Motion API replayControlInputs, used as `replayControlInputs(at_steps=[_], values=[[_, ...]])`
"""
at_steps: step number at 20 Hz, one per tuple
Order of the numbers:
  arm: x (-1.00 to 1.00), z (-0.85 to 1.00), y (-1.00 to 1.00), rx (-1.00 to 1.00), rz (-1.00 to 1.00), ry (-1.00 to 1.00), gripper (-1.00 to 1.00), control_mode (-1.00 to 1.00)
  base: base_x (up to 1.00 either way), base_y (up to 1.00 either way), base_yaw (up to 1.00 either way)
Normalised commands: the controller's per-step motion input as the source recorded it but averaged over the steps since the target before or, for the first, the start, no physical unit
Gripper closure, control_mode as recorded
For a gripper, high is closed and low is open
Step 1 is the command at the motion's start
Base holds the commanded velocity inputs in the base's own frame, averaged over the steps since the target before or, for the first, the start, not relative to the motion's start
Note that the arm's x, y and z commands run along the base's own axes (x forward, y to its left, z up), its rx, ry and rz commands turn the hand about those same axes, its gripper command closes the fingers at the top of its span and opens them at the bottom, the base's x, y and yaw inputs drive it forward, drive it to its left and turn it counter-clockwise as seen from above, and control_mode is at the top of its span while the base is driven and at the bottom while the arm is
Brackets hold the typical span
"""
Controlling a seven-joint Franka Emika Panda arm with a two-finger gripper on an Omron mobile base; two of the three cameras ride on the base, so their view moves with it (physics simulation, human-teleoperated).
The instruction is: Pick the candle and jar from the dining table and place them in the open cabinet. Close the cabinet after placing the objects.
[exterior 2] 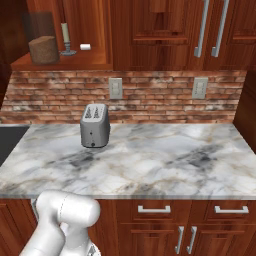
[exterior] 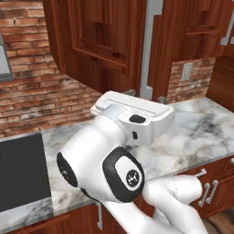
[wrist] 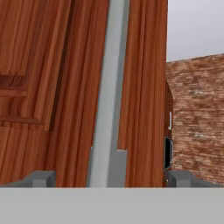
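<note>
I have the hand (wrist: 109, 178) spread wide, holding nothing, its two tips straddling the long silver bar handle (wrist: 109, 87) of the cabinet (wrist: 52, 87) door, which I see close up. On the cabinet's inner shelf (exterior 2: 60, 64) the jar (exterior 2: 43, 49) stands near the left edge with the candle (exterior 2: 65, 40) just beside it to the right; below, a silver toaster (exterior 2: 95, 126) sits on the marble counter (exterior 2: 160, 160) towards its back left.

You have a reddish-brown cabinet (exterior 2: 165, 30) with a silver bar handle (wrist: 109, 96), a cream candle (exterior 2: 64, 33) on dark grey metal, the jar's (exterior 2: 43, 49) brown fill, red brick wall (exterior 2: 150, 97), grey-veined white marble worktop (exterior 2: 150, 160), silver toaster (exterior 2: 94, 126)
</note>
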Motion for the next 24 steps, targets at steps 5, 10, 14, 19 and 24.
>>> replayControlInputs(at_steps=[5,10,14,19,24], values=[[0.23,0.0,-0.62,-0.01,0.19,0.09,-1.0,-1.0,0.0,0.0,0.0],[0.86,0.0,-0.21,-0.01,0.14,0.19,-1.0,-1.0,0.0,0.0,0.0],[0.87,0.0,-0.06,-0.02,0.04,0.15,-1.0,-1.0,0.0,0.0,0.0],[1.0,0.0,0.0,-0.03,0.0,0.05,-1.0,-1.0,0.0,0.0,0.0],[1.0,0.0,0.0,0.0,0.0,0.0,-1.0,-1.0,0.0,0.0,0.0]])
